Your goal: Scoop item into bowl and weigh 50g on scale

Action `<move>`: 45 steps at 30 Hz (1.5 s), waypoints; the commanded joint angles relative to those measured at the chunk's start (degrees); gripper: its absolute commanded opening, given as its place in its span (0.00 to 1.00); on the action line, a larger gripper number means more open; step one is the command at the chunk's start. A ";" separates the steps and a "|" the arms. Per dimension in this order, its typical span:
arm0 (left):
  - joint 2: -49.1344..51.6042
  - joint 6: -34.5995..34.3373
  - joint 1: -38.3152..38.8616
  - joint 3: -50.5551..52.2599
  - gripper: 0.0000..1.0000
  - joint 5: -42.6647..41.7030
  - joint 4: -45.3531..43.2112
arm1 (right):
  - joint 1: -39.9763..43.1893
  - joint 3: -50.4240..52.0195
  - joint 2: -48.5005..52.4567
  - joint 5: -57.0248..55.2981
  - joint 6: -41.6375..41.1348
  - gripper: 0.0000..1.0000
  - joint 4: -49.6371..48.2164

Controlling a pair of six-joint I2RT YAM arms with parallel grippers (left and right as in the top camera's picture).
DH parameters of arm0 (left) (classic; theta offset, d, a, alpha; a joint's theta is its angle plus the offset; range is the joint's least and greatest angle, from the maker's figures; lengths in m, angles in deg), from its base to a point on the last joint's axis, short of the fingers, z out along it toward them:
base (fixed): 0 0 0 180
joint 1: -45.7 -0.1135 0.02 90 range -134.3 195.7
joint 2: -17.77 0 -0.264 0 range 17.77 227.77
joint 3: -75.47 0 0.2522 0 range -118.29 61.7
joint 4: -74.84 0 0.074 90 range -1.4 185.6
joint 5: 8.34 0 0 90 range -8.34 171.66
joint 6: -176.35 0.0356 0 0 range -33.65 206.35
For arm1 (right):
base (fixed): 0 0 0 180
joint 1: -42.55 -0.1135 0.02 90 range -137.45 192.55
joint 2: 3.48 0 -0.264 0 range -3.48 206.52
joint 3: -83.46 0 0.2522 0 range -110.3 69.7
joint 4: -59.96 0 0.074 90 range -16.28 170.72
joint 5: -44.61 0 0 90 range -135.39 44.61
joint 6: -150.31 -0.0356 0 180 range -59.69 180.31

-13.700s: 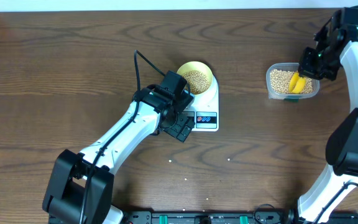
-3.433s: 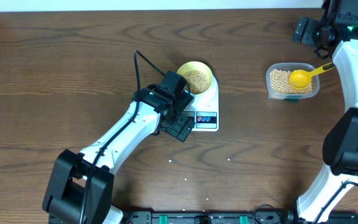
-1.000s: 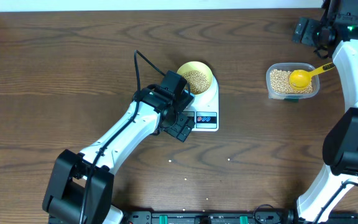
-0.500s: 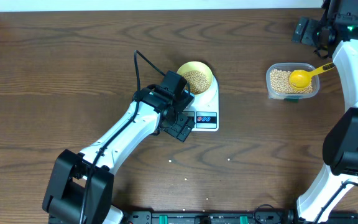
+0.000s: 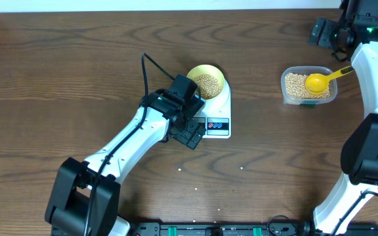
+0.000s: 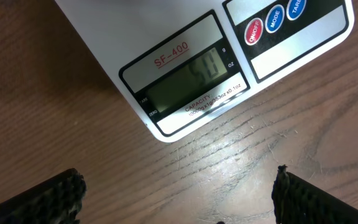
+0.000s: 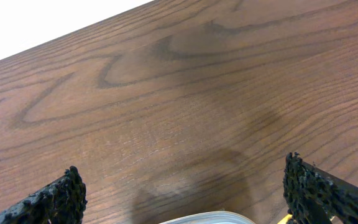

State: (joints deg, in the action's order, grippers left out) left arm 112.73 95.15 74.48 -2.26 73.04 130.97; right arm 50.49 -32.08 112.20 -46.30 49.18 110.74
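The pale yellow bowl [image 5: 207, 78] holds a pile of beige beans [image 5: 207, 86] and stands on the white scale [image 5: 221, 108]. In the left wrist view the scale's grey display [image 6: 184, 81] and its red and blue buttons show. My left gripper [image 5: 190, 136] [image 6: 179, 208] is open over bare wood just in front of the scale, holding nothing. My right gripper [image 5: 321, 31] [image 7: 185, 199] hangs open at the far right, behind the clear tub [image 5: 289, 92] of beans. A yellow scoop [image 5: 319, 82] lies in that tub.
A few stray beans [image 5: 242, 168] lie on the wood in front of the scale. A black cable [image 5: 146, 69] runs over the left arm. The tub's rim [image 7: 210, 218] shows at the bottom of the right wrist view.
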 commanded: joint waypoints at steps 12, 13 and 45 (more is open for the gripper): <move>0.15 -0.55 0.02 0.74 0.98 0.74 0.15 | -10.95 0.33 -11.32 -0.46 -0.63 0.99 2.89; 0.15 -0.55 0.02 0.74 0.98 0.74 0.15 | -11.96 0.33 -12.63 -0.46 -0.61 0.99 2.89; 0.15 -0.55 0.02 0.74 0.98 0.74 0.15 | -27.43 39.54 -55.89 -11.37 6.03 0.99 -19.04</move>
State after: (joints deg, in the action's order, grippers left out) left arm 112.73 95.12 74.48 -2.11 73.08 130.95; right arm 23.28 1.17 58.72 -58.06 54.73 95.90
